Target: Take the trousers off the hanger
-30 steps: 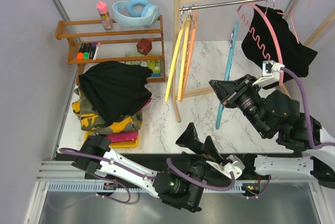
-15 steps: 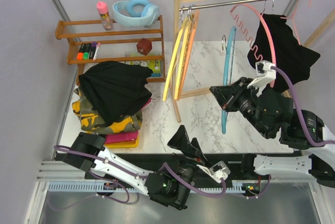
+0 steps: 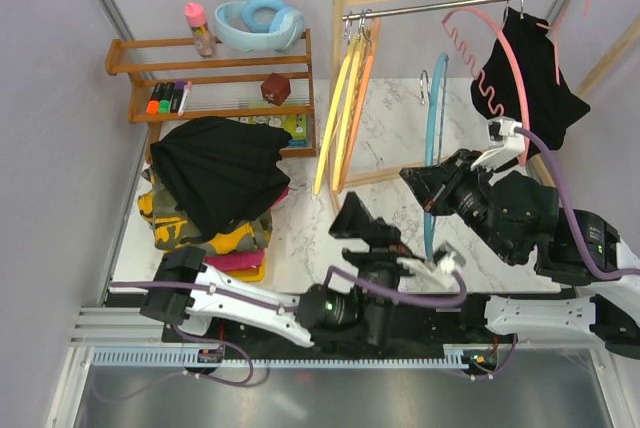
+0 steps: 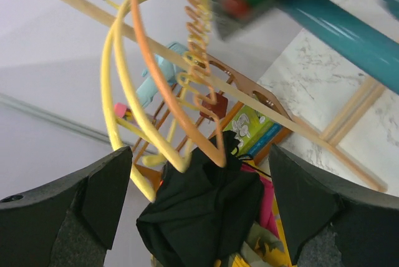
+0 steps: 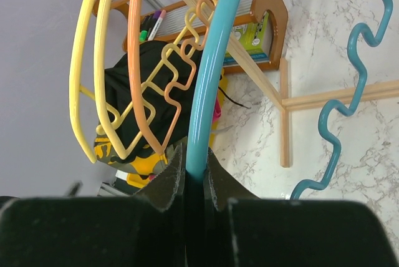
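The black trousers point(image 3: 545, 88) hang up-right of the right end effector point(image 3: 424, 186), clenched on the teal hanger point(image 3: 433, 138); left end effector point(image 3: 356, 220) is released, farther away.

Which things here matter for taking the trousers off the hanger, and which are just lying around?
Belongs to the job: black garment on the pink hanger; teal hanger, clamped in the right gripper; left gripper, open; pile of trousers.

Just lying about: yellow and orange hangers; wooden shelf; markers; pink bottle; brown cube.
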Available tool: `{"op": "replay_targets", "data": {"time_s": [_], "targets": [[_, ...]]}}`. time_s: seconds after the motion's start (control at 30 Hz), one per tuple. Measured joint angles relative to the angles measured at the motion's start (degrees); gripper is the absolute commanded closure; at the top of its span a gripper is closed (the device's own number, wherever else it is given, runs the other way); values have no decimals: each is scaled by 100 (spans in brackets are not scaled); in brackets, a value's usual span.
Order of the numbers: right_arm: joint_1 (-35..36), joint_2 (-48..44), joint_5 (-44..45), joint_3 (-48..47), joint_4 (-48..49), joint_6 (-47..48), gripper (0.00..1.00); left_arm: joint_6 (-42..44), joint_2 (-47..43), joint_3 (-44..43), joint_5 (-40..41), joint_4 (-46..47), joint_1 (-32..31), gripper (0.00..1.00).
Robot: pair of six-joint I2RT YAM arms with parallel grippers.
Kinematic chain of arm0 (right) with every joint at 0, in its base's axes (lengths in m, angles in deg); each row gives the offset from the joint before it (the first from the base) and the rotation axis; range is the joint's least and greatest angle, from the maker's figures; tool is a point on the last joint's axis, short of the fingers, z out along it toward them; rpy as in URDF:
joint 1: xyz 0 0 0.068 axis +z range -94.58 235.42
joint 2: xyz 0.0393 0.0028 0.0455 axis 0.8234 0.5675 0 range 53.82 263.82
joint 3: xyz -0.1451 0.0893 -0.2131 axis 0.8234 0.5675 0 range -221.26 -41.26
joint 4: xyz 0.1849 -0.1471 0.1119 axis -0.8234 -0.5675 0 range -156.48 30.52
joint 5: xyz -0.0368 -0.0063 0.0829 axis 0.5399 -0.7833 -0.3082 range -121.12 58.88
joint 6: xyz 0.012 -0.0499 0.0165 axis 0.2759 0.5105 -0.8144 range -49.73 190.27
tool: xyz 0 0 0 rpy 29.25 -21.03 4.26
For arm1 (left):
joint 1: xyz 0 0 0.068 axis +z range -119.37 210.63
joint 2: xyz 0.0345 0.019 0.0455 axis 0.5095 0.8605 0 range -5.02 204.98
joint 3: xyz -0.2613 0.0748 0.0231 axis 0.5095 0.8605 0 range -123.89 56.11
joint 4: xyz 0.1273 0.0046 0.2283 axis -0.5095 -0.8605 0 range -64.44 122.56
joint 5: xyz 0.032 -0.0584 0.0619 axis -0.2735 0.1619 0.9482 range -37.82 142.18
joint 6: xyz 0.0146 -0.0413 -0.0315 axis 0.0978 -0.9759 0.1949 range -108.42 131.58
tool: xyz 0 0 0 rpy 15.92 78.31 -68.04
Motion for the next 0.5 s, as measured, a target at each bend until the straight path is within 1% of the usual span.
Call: {"op": "replay_targets", "data": {"time_s": [0.17, 0.27, 0.37, 0.4, 0.5], "targets": [[0, 31, -13, 2, 4, -2, 100, 129, 28, -1436, 15, -4, 802, 3], [0, -11, -17, 26, 22, -2, 100, 146, 76, -2258, 13, 46, 1130, 3], [0, -55, -26, 42, 20, -2, 100, 151, 304, -3014, -11, 63, 1405, 4], [0, -59, -28, 42, 20, -2, 100, 151, 352, -3112, -15, 63, 1478, 4], [0, -66, -39, 42, 17, -2, 100, 155, 378, -3021, -2, 59, 1554, 3]]}}
